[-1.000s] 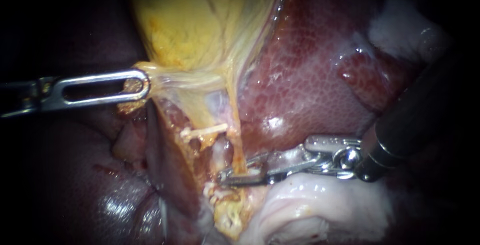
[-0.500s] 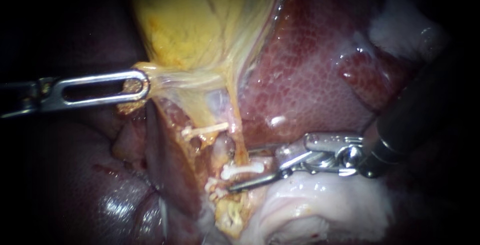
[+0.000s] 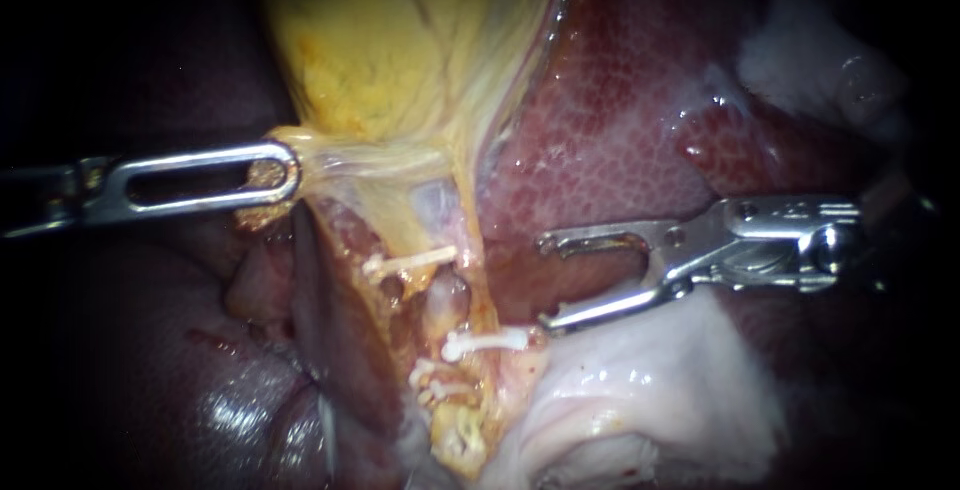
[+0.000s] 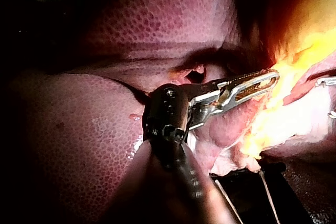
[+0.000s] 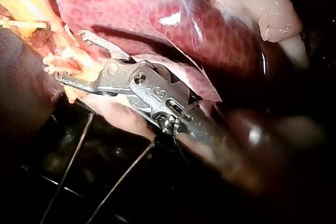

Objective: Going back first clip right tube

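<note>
Endoscope view. From the left, the slim silver left instrument (image 3: 280, 175) with slotted jaws, clamped on a fold of stringy yellow tissue at the lower end of the bulging yellow gallbladder (image 3: 400, 50). From the right, the shiny steel right instrument (image 3: 548, 285), jaws spread wide with nothing between them. Lying over the mottled red-brown liver (image 3: 620, 120) and above a glossy pale white flap of tissue (image 3: 650, 390). Just beside its lower jaw tip, the small white clip (image 3: 485, 340), fastened across the thin yellowish right tube (image 3: 478, 295). Farther ahead of those jaws, a second white clip (image 3: 410, 263), and lower down a cluster of small white clips (image 3: 432, 385).

Left wrist view. Left instrument (image 4: 270, 77) closed on bright yellow tissue, with liver (image 4: 79, 129) beside and beneath its shaft. Beyond its jaws, two silver tips of the right instrument, standing apart.

Right wrist view. Right instrument (image 5: 71, 56) gaping and empty. White clip (image 5: 48, 68) just ahead of the jaws among yellow tissue. Liver (image 5: 157, 9) alongside the upper jaw. Under the instrument, a black grid base (image 5: 63, 192) crossed by thin wires (image 5: 73, 150).
</note>
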Action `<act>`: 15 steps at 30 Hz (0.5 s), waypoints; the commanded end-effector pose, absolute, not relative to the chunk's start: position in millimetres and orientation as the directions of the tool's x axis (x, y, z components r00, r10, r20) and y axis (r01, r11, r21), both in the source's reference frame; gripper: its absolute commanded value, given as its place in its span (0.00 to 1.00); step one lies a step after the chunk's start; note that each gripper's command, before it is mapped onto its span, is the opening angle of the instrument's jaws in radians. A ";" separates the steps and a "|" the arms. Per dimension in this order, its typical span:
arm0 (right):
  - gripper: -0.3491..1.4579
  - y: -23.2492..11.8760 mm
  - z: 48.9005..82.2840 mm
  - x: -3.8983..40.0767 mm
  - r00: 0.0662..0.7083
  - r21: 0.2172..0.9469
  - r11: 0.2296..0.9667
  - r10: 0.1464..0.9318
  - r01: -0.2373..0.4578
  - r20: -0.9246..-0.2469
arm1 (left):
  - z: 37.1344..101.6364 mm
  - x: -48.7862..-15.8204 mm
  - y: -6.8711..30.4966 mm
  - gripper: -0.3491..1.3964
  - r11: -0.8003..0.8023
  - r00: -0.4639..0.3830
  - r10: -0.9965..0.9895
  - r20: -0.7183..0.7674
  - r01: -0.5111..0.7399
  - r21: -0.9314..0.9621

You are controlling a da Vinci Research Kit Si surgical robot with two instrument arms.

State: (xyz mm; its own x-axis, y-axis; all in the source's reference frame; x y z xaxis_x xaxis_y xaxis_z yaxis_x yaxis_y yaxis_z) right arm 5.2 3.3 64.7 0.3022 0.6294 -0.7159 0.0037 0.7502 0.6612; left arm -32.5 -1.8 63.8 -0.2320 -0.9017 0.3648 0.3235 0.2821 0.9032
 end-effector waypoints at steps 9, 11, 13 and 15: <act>0.52 4.0 62.4 4.1 0.286 0.657 0.754 0.626 0.017 -0.725 | 65.4 -35.1 -2.8 0.00 0.296 -0.216 -0.902 0.372 0.317 0.901; 0.52 4.0 62.4 4.1 0.286 0.657 0.754 0.626 0.017 -0.726 | 66.2 -36.3 -2.9 0.00 0.299 -0.205 -0.905 0.374 0.320 0.899; 0.52 4.0 62.4 4.1 0.283 0.657 0.754 0.627 0.017 -0.726 | 67.0 -37.2 -3.1 0.00 0.303 -0.198 -0.905 0.376 0.320 0.898; 0.52 3.9 62.3 4.1 0.283 0.657 0.754 0.627 0.017 -0.726 | 68.0 -38.4 -3.4 0.00 0.307 -0.185 -0.907 0.378 0.321 0.896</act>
State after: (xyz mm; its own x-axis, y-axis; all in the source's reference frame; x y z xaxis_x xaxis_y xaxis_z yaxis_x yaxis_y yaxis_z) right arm 4.1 4.0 62.2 0.2835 0.6266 -0.7260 0.0169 0.7536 0.6571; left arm -38.9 -3.5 68.4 -0.1797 -0.9077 0.3792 0.3173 0.3114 0.8958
